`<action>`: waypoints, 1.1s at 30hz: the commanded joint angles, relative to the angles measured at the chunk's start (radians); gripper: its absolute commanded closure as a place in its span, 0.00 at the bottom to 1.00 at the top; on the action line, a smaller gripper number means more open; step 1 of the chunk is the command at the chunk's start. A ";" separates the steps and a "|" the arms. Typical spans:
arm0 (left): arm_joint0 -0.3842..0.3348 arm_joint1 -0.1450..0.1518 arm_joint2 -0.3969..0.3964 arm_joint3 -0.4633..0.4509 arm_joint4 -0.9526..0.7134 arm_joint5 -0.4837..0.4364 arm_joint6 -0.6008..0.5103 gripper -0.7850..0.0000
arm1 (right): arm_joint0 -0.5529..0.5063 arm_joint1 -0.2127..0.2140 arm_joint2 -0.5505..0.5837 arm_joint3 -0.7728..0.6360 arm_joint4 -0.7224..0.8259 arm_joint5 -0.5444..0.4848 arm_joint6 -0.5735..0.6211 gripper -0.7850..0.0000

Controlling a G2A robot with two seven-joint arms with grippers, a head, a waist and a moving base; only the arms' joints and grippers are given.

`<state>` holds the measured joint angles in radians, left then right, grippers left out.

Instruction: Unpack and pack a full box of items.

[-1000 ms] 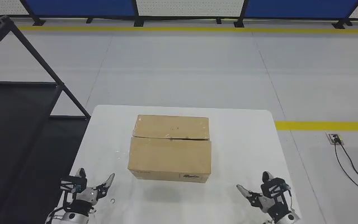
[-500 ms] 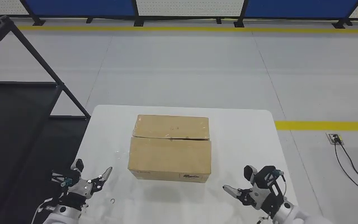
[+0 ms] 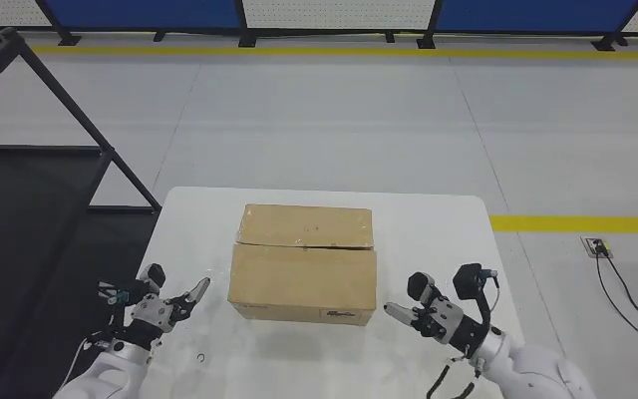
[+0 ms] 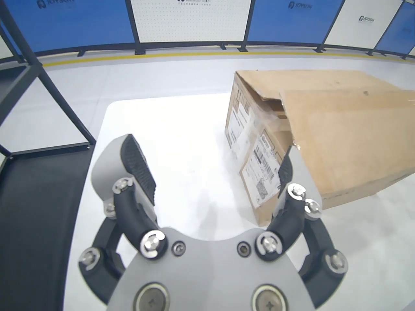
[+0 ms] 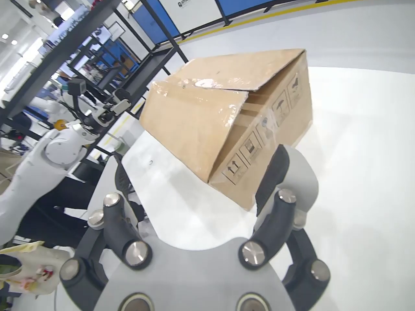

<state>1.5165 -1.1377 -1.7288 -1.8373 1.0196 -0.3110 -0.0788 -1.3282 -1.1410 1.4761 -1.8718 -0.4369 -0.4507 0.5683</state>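
Flanking box (image 3: 304, 264): left tool (image 3: 177, 286), right tool (image 3: 404, 296); rack (image 3: 40, 229) aside.

A cardboard box (image 3: 304, 264) is sitting in the middle of the white table (image 3: 439, 239), flaps down. The left gripper (image 3: 177, 283) is hanging near the left edge, fingers spread; the right gripper (image 3: 406, 297) is hovering toward the right edge, spread too.

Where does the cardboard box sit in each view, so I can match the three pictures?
Top view: box in the middle of the white table.
Left wrist view: box beyond the left hand, labelled end facing it.
Right wrist view: box beyond the right hand.
Shared landmark: the yellow floor line beyond the table.
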 commanded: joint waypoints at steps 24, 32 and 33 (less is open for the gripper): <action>-0.013 0.000 -0.010 0.013 -0.105 -0.028 -0.009 0.00 | 0.255 0.007 -0.102 0.230 0.665 -0.194 0.408 0.00; -0.022 -0.001 0.007 0.002 -0.093 -0.028 -0.003 0.00 | 0.176 0.038 -0.047 0.116 0.762 -0.239 0.562 0.00; -0.024 -0.001 0.008 0.001 -0.094 -0.028 0.000 0.00 | 0.167 0.042 -0.046 0.100 0.752 -0.240 0.561 0.00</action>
<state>1.4940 -1.1383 -1.7214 -1.8357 0.9258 -0.3394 -0.0815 -1.1514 -1.1033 1.4297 -1.7549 0.3264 -0.6923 1.1322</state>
